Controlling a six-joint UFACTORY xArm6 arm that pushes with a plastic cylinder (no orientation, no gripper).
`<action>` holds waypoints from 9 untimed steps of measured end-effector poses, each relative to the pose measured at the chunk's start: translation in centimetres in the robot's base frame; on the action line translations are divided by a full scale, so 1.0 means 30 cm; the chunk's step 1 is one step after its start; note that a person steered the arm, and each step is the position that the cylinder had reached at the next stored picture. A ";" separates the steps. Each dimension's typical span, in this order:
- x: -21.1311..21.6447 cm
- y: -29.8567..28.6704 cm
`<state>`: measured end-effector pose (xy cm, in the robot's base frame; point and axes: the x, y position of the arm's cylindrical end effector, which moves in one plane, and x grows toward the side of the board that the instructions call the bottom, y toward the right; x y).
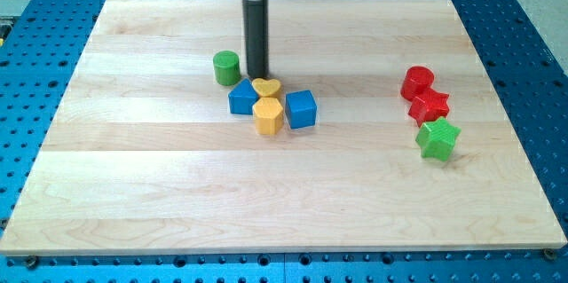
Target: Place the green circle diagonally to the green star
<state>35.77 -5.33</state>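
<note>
Nearest the view's bottom sits the green star (437, 138), toward the worktop's (177, 203) right side, with a red star (431, 105) just above it and a red cylinder (416, 82) touching that one. Well apart, left of centre, a yellow hexagon (268, 115), blue cube (301, 109), another blue block (241, 98) and yellow heart (265, 87) cluster together. The green circle (227, 67) stands just beside this cluster, up-left. My tip (257, 76) rests between the green circle and the yellow heart. No jaws exist on this rod.
</note>
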 end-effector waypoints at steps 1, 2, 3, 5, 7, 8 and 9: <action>-0.031 -0.214; -0.032 -0.360; 0.316 -0.358; 0.279 -0.523; 0.637 -0.220; 0.679 -0.153; 0.781 -0.216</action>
<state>59.21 -11.80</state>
